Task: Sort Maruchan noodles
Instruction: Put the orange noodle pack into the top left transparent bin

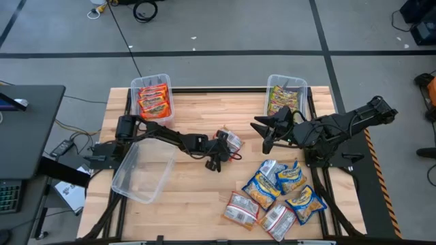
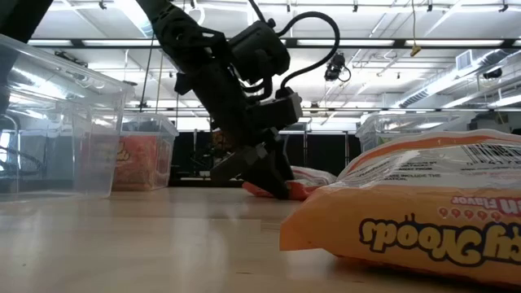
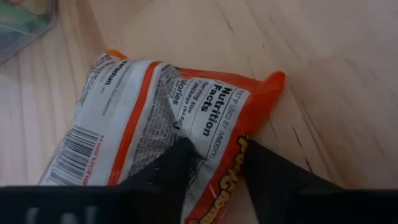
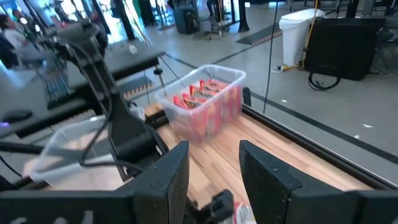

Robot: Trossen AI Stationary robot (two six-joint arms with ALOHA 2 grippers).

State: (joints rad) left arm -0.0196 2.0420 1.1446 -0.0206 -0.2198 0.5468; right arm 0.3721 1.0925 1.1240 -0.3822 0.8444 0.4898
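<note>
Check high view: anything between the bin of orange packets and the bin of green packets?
Nothing. Between the orange-packet bin and the green-packet bin there is only bare tabletop, clear in the high view.

Bright overhead ceiling strip lights (image 2: pixel 456 77) lit scene evenly; soft shadows; nearest orange crinkly plastic noodle packet (image 2: pixel 415 207) was blurred, silhouetted dark arm.

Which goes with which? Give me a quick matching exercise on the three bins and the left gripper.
1. far-left bin
2. far-right bin
3. near-left bin
4. left gripper

a. holds green-yellow packets
b. upright, no packets showing inside
c. at an orange packet mid-table
d. holds orange-red packets

Pairs: 1-d, 2-a, 3-b, 4-c
</note>
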